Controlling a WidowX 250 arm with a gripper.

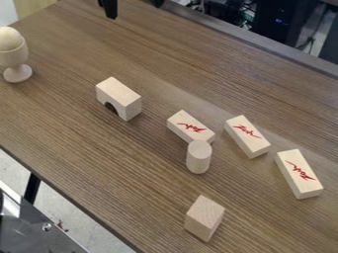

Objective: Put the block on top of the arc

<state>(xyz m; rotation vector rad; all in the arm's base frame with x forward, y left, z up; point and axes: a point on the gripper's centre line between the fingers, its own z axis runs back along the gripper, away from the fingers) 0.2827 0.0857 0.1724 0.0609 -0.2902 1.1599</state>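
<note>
Black gripper (133,6) at top edge, fingers parted, grasping nothing | plain block (204,217), presumed target, well apart, toward view's bottom and rightward; long axis uncertain | arc (119,98) nearer gripper, upright, opening down | red script marks three flat blocks (247,136); plain block shows none

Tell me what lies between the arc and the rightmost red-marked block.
In the camera view, from the arc: first one red-marked block, then another.
</note>
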